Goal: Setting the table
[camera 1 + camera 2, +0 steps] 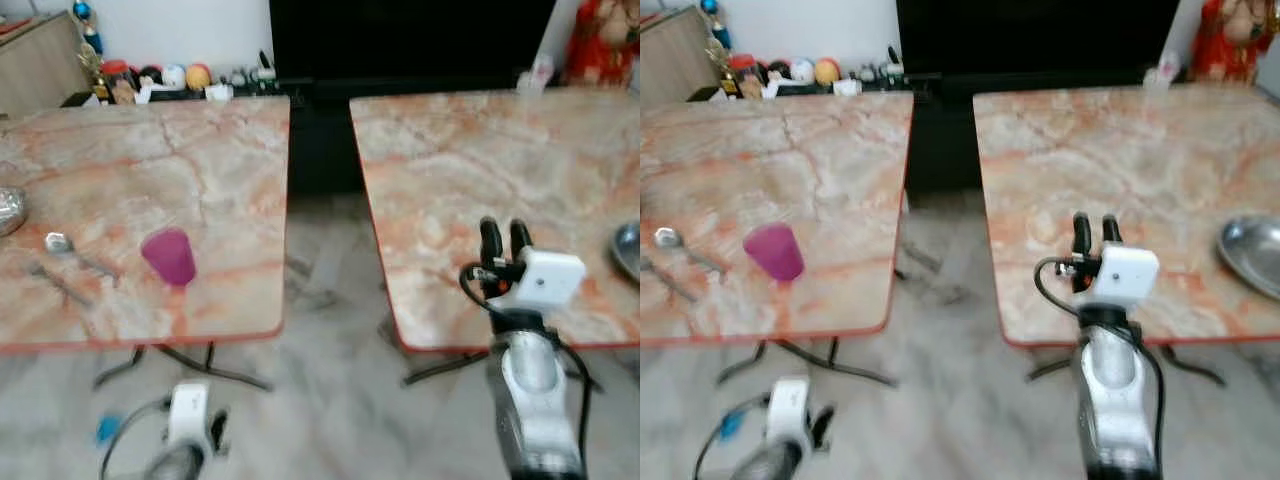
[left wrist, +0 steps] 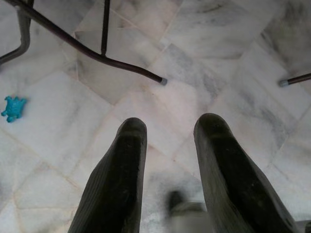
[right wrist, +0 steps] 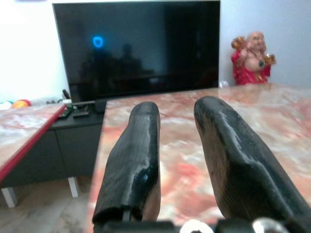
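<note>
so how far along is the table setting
Early. Done: a pink cup and spoon sit on the left table, and a metal plate is on the right table. In hand: nothing; the right claw is empty and open over the right table, and the left claw hangs open over the floor. Left: gathering the pieces into one place setting.

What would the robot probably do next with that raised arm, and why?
Probably move the right gripper left toward the left table. Its fingers are open and empty above the right table, and the cup and spoon lie on the left table.
</note>
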Tool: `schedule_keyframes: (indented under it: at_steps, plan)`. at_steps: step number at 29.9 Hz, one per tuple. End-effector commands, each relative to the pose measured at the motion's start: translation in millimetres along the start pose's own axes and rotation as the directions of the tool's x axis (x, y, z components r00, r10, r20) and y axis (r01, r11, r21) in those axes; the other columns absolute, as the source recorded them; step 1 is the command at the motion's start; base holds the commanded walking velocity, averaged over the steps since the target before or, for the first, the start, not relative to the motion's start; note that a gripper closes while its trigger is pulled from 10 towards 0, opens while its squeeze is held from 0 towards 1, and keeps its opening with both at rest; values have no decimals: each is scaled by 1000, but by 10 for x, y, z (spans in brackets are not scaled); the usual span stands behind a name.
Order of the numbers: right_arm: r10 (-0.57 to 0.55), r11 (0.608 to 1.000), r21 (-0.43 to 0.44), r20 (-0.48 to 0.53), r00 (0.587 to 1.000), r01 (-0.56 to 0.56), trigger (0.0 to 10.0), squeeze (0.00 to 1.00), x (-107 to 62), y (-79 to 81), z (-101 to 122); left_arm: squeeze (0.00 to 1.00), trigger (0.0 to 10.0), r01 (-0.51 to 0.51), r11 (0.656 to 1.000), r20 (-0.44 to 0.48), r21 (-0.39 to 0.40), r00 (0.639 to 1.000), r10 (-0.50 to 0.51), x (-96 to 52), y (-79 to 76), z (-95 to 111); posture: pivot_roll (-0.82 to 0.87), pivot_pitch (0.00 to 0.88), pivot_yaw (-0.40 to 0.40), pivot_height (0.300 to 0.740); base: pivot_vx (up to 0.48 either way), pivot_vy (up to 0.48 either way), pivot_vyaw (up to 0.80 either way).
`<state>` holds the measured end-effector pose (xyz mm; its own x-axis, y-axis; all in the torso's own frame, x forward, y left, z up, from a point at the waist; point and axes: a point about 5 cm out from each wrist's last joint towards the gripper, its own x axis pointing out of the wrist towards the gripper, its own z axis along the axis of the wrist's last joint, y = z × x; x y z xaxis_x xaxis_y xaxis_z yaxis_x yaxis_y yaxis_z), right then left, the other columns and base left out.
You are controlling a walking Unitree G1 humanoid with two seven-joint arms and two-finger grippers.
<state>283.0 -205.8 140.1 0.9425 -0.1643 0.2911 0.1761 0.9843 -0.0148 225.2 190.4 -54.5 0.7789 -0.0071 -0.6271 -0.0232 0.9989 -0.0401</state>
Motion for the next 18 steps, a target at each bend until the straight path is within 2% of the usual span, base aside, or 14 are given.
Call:
schedule_keyframes:
  at_steps: [1,4,18]
  plan:
    - [28,1000,13,29,999,-28,10000,0,45,98,67,0,10000,-27,1000,-16,-4,1000,27,-28,95,-47,10,9,8,736,0,480,800]
    - [29,999,15,33,999,-30,10000,0,49,102,75,0,10000,-29,1000,-23,-5,999,29,-34,105,-62,10,11,8,736,0,480,710]
    - [29,999,37,33,999,-30,10000,0,60,125,84,0,10000,-37,999,-45,-9,998,37,-50,119,-113,18,5,7,736,0,480,0]
